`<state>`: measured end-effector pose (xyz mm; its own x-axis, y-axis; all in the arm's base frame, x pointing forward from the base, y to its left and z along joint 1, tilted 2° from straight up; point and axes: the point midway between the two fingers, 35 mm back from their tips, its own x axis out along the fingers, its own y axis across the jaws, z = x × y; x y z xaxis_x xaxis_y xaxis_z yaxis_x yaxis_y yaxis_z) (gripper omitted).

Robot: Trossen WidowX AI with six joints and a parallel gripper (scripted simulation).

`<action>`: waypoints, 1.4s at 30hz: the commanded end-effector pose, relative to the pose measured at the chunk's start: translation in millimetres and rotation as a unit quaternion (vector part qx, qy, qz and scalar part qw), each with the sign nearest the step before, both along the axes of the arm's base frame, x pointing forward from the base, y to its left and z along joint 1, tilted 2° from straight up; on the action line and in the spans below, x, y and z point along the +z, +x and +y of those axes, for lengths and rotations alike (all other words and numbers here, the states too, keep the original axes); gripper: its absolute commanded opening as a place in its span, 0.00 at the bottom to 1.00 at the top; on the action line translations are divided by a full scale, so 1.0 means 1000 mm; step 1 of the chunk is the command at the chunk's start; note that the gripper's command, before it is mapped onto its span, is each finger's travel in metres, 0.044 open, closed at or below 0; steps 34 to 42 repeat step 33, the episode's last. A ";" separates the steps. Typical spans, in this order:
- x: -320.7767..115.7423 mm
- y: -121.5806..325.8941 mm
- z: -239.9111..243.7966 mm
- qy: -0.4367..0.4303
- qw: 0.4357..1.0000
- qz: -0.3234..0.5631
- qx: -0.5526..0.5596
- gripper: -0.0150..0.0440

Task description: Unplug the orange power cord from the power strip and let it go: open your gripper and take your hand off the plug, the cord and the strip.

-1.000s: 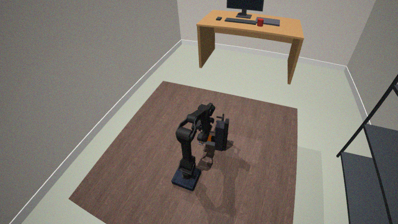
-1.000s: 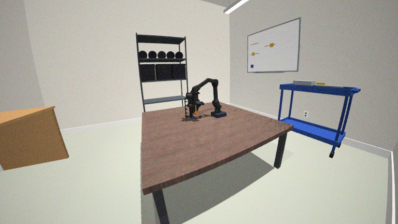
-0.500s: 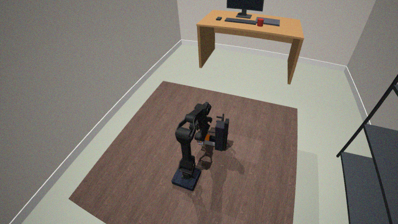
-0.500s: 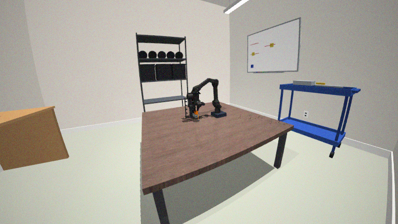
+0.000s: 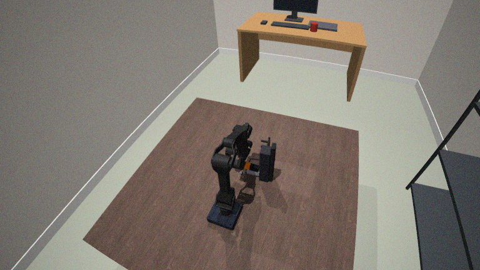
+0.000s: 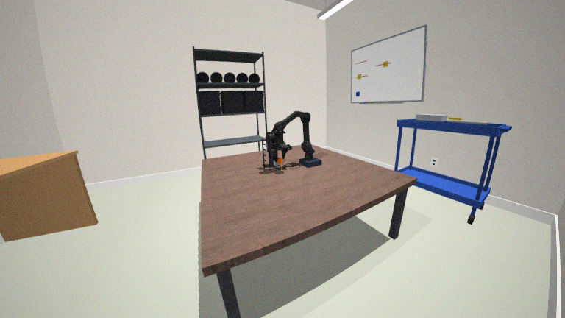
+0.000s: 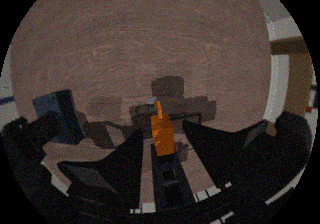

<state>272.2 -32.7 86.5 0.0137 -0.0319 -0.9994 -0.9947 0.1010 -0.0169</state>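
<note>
— Orange item, entry one: the plug [image 7: 160, 134]. Where is it, and how does it handle?

— Between the spread fingers of the gripper [image 7: 162, 144], beside the power strip [image 5: 267, 160], over the wooden table [image 6: 291, 197]. Small, rigid, light by the look of it; its flat sides are the place to pinch.

— Fingers?

— About half open, gripping nothing; the plug sits in the gap, seemingly loose.

— Hidden or unclear?

— The cord is not traceable in any view. Whether the prongs are out of the strip is hard to tell; the arm [image 5: 226, 160] blocks that joint from above.
</note>
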 end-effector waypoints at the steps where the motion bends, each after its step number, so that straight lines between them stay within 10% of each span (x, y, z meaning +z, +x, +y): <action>1: 0.000 0.000 0.000 0.002 1.000 -0.002 0.002 0.83; 5: 0.004 0.004 0.019 0.002 1.000 -0.002 0.002 1.00; 42: 0.011 0.006 0.061 0.004 1.000 -0.002 0.002 1.00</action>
